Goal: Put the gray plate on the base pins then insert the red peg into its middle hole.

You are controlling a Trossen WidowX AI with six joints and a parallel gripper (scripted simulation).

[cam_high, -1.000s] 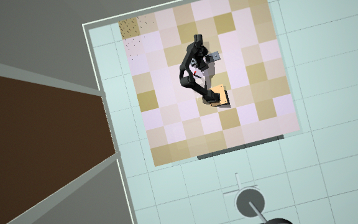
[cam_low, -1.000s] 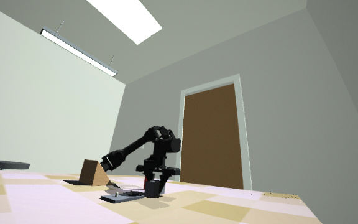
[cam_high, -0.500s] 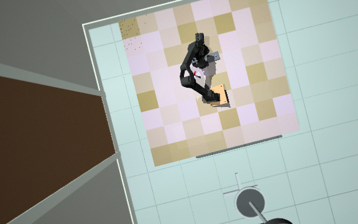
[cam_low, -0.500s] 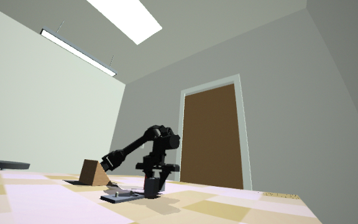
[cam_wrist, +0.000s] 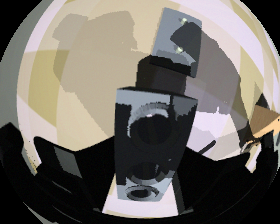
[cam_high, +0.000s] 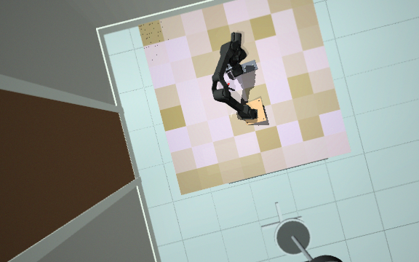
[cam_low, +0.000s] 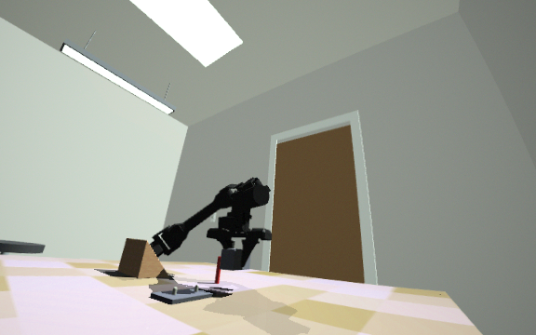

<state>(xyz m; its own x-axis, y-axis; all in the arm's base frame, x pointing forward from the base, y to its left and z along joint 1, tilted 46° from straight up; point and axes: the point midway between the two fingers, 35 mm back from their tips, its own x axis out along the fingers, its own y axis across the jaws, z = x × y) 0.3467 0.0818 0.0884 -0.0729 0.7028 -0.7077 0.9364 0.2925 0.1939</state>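
The pincer (cam_low: 234, 255) is clamped about halfway shut on the gray plate (cam_wrist: 180, 106), so the grab is made and the opening step is under way but not finished. From the side view the plate (cam_low: 232, 260) hangs under the pincer, beyond the base (cam_low: 180, 295) and off to its far side, not over it; whether it is off the surface (cam_low: 63, 302) or resting on it, I cannot tell from this angle. The base's two pins (cam_low: 174, 289) stand bare, nothing seated on them. In the wrist view the plate fills the middle with its big round hole facing the camera, and the base (cam_wrist: 179, 32) shows above it with both pins free. The red peg (cam_low: 218, 270) stands upright just behind the base, between it and the held plate, untouched. So, by my reckoning: plate gripped, yes; plate carried over the base, lined up with the pins and lowered flat, all to come; then release, fetch the peg, push it fully into the middle hole and let go. Early days, roughly a first quarter done.
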